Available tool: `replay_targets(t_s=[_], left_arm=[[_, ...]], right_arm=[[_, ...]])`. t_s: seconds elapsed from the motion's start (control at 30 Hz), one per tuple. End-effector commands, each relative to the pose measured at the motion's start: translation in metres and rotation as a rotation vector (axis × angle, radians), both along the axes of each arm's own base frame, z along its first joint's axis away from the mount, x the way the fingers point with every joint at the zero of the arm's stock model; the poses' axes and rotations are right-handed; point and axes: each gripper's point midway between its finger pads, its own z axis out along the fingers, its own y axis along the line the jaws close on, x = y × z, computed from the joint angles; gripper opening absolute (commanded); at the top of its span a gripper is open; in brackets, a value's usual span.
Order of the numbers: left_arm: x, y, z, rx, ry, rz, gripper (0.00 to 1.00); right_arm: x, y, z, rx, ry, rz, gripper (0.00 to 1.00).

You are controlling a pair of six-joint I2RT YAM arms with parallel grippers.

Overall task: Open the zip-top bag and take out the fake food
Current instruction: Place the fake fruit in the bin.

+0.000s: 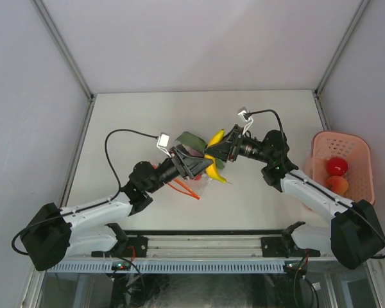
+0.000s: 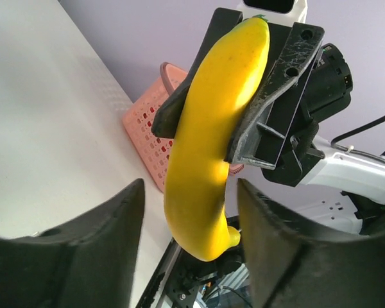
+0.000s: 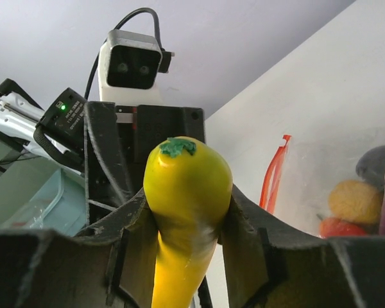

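Centrally, above a white table point(image 1: 147, 122), two robot arms meet tip to tip. The right gripper point(image 1: 219, 153) has its jaws closed tight on a long yellow fruit point(image 2: 212, 128), clamping it across the middle so both ends stick out. The left gripper point(image 2: 189, 192) faces it with its jaws spread wide and the yellow fruit still between its fingertips.

The bag point(image 3: 321, 167) lies on the table under and beside the left gripper, clear and crinkled, its red-orange zip strip point(image 3: 274, 172) along one edge. Toys point(image 3: 353, 200) show through the plastic: one orange, one red, one dark purple. Whether the bag's mouth is open is hard to tell.

At the table's right edge sits a pink basket point(image 1: 359, 144) holding a red ball point(image 1: 336, 165) and an orange ball point(image 1: 336, 185).
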Motion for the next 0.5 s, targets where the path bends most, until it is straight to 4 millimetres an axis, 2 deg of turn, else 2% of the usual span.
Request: replay_targets(t_s=[0.0,0.1,0.23,0.47], left_arm=[[-0.004,0.006,0.025,-0.041,-0.101,0.016,0.70],[-0.010,0.014,0.021,-0.021,-0.144,0.019,0.87],[-0.020,0.033,0.012,-0.002,-0.203,0.059,0.98],[-0.028,0.080,-0.012,0.011,-0.242,0.201,1.00]], right_arm=[[-0.001,-0.007,0.021,0.039,-0.084,0.003,0.06],[0.003,-0.014,0.026,0.029,-0.111,-0.006,0.06],[0.005,-0.026,0.033,-0.017,-0.181,-0.008,0.05],[0.003,-0.070,0.048,-0.172,-0.442,-0.014,0.04]])
